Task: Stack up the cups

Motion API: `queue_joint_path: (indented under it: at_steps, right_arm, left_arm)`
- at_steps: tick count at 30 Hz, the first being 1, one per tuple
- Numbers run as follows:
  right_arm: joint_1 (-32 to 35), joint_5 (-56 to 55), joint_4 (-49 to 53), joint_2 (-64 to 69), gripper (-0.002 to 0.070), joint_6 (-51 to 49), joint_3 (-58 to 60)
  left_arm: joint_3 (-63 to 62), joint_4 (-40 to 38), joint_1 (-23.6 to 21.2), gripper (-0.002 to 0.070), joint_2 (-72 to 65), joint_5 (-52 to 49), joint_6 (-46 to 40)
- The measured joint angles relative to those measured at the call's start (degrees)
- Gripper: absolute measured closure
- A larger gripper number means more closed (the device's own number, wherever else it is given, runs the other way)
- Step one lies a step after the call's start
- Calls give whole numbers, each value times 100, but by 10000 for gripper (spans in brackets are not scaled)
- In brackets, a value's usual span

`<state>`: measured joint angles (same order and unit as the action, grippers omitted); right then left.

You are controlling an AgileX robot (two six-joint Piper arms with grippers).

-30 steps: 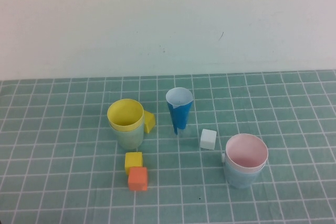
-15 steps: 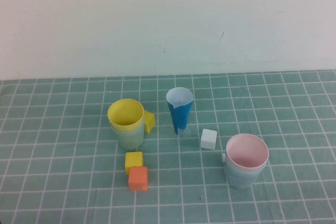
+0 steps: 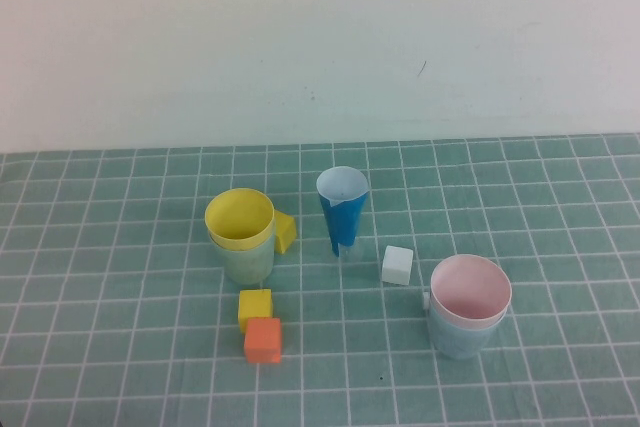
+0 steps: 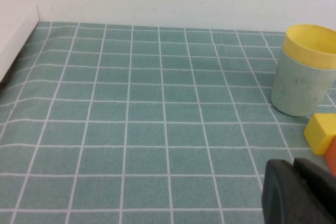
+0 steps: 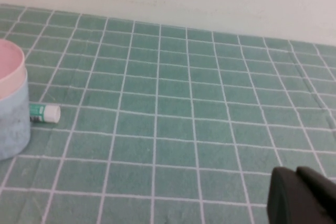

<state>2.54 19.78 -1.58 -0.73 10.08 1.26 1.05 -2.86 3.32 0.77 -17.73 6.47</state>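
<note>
A yellow cup sits nested inside a pale green cup at the left of the mat. At the right, a pink cup sits nested inside a light blue cup. Neither gripper shows in the high view. In the left wrist view my left gripper is shut and empty, high over the mat, short of the yellow cup in the pale green cup. In the right wrist view my right gripper is shut and empty, well apart from the pink cup in the light blue cup.
A narrow dark blue cone with a white inside stands upright mid-mat. A yellow cube touches the left stack; another yellow cube and an orange cube lie in front. A white cube and a small white tube lie near the right stack.
</note>
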Motion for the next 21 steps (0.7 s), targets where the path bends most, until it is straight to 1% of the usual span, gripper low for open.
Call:
queue_joint_path:
  at_steps: [6, 21]
  right_arm:
    - [0, 22, 37, 0, 678, -601, 0]
    - [0, 35, 203, 0, 678, -495, 0]
  left_arm:
    - [0, 0, 0, 676, 0, 0, 0]
    - [0, 0, 0, 676, 0, 0, -16]
